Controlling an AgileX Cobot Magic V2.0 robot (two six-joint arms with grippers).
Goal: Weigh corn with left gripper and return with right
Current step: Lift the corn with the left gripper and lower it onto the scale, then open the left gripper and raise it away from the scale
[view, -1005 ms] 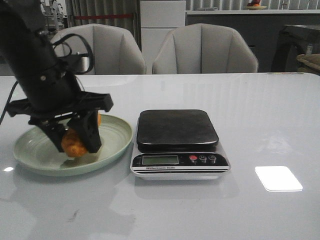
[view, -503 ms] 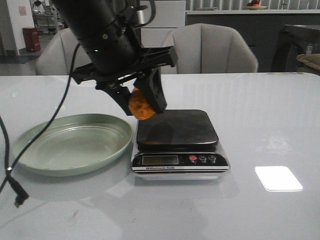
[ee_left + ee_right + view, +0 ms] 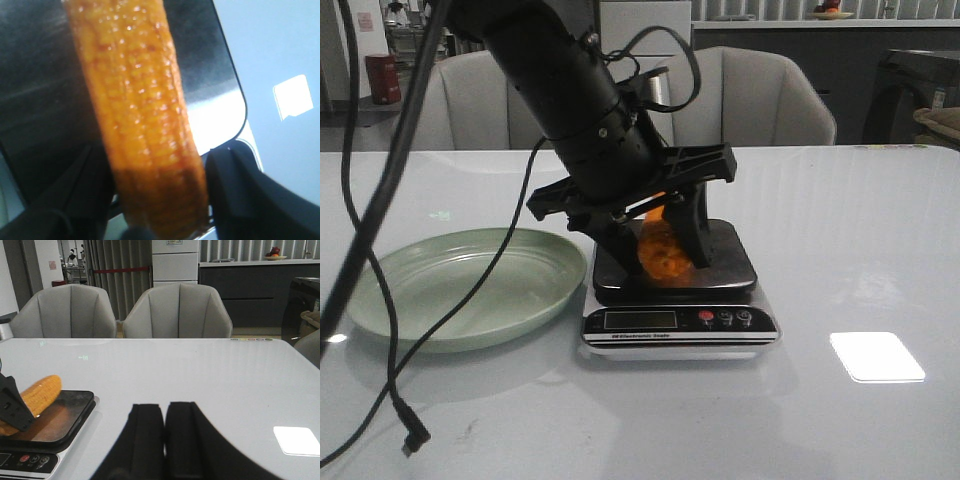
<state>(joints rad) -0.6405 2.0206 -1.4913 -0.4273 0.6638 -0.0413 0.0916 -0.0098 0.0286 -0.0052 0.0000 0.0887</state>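
Our left claw (image 3: 665, 250) releases the corn (image 3: 663, 253) on the scale (image 3: 675, 262), cob pointing away; our right claw (image 3: 165, 440) waits clenched, well apart.

Soft, even daylight filling room; bright square glare patch (image 3: 877, 357) shining on glossy white tabletop (image 3: 860, 220). Orange-yellow kerneled corn cob (image 3: 140, 120) blurring close-up in left wrist view. Faint shadows pooling under dark digital scale (image 3: 676, 290).
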